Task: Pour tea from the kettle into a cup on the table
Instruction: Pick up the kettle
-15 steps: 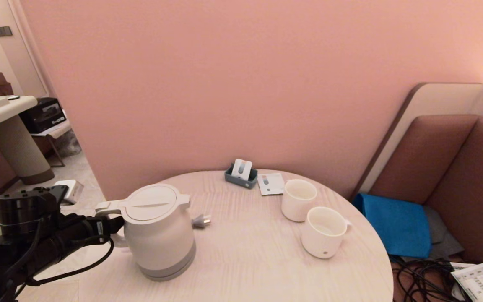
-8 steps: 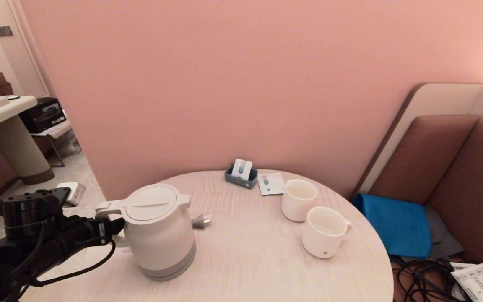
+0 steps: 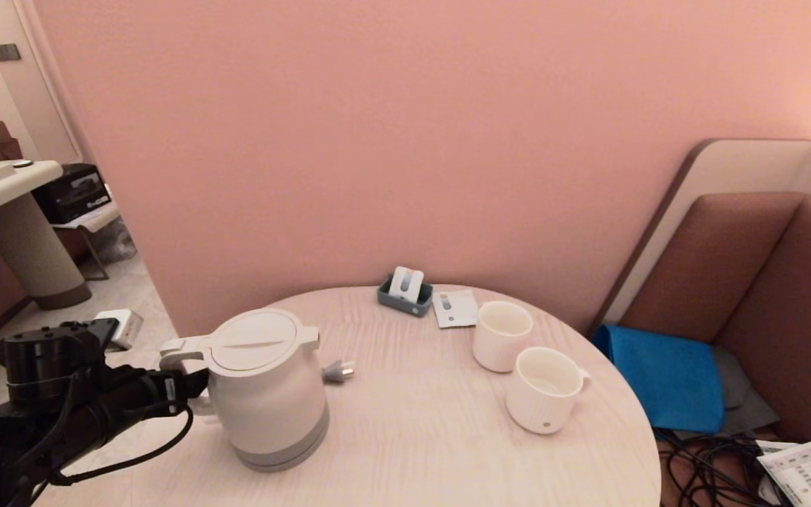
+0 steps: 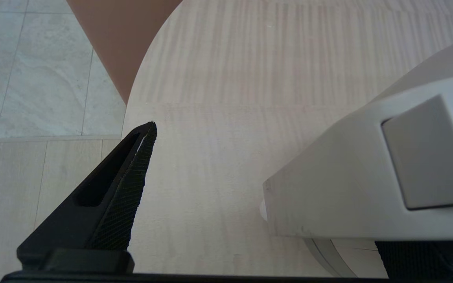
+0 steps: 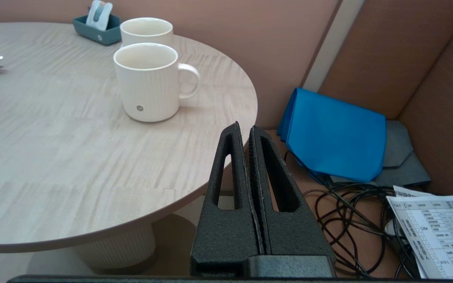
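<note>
The cream-white kettle [image 3: 268, 394] stands upright on the left half of the round pale wood table [image 3: 419, 436], its lid down and its loop handle turned to the left. My left gripper [image 3: 191, 386] is open at that handle. In the left wrist view one black finger [image 4: 132, 184] stands clear beside the handle [image 4: 368, 177], and the other finger shows only below it. The ribbed white cup [image 3: 545, 389] with its grey dot stands at the table's right side, empty. My right gripper [image 5: 244, 129] is shut on nothing, parked off the table's right edge, with the cup [image 5: 150, 82] ahead.
A smooth plain cup [image 3: 502, 336] stands just behind the ribbed one. A grey plug [image 3: 337, 370] lies beside the kettle. A teal holder [image 3: 405, 292] and a card [image 3: 454, 308] sit at the back edge. A blue cloth [image 3: 666, 373] and black cables [image 3: 708, 465] lie on the bench, right.
My left arm has sunk a little, its fingertips staying at the kettle's handle. Kettle and cups have not moved.
</note>
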Robot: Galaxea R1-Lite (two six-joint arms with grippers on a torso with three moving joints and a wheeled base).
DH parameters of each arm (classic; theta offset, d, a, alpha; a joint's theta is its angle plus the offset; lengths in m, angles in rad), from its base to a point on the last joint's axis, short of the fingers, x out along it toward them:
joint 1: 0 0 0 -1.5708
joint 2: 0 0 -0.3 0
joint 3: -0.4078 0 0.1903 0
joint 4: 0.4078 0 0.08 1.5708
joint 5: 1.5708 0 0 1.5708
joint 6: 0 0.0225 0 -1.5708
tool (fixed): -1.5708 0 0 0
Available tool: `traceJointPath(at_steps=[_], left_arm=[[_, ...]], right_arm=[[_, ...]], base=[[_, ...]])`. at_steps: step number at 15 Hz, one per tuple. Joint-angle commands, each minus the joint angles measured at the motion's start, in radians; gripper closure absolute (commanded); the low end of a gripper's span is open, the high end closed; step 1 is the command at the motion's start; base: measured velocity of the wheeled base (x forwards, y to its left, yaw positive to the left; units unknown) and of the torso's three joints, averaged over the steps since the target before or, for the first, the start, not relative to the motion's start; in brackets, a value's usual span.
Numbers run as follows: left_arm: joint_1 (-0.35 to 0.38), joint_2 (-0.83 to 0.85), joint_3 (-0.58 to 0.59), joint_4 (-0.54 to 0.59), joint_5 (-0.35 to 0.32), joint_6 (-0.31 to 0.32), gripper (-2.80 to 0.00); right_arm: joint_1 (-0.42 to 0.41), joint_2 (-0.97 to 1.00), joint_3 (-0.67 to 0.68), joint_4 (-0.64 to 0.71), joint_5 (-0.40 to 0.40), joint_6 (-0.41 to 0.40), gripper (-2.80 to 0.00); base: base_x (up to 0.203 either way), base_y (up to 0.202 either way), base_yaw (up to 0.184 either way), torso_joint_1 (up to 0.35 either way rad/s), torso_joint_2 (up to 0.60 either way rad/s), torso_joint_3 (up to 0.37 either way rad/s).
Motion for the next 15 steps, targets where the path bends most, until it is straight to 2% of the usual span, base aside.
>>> traceJointPath(at_steps=[1, 4, 5, 6, 15], left_arm=[[0.001, 0.000, 0.001, -0.006, -0.001, -0.001, -2.80], [0.001, 0.001, -0.002, -0.006, -0.001, -0.001, -2.80], [0.001, 0.000, -0.002, -0.006, -0.001, 0.001, 0.00], [0.001, 0.000, -0.004, -0.006, -0.001, 0.001, -2.80], [0.001, 0.005, -0.002, -0.007, 0.001, 0.001, -2.80]], right_arm=[[0.000, 0.000, 0.000, 0.000, 0.001, -0.001, 0.00], [0.000, 0.000, 0.000, 0.000, 0.001, -0.001, 0.00], [0.000, 0.000, 0.000, 0.000, 0.001, -0.001, 0.00], [0.000, 0.000, 0.000, 0.000, 0.001, -0.001, 0.00], [0.000, 0.000, 0.000, 0.000, 0.001, -0.001, 0.00]], base=[[0.000, 0.000, 0.000, 0.000, 0.00, 0.000], [0.000, 0.000, 0.000, 0.000, 0.00, 0.000], [0.000, 0.000, 0.000, 0.000, 0.00, 0.000], [0.000, 0.000, 0.000, 0.000, 0.00, 0.000], [0.000, 0.000, 0.000, 0.000, 0.00, 0.000]])
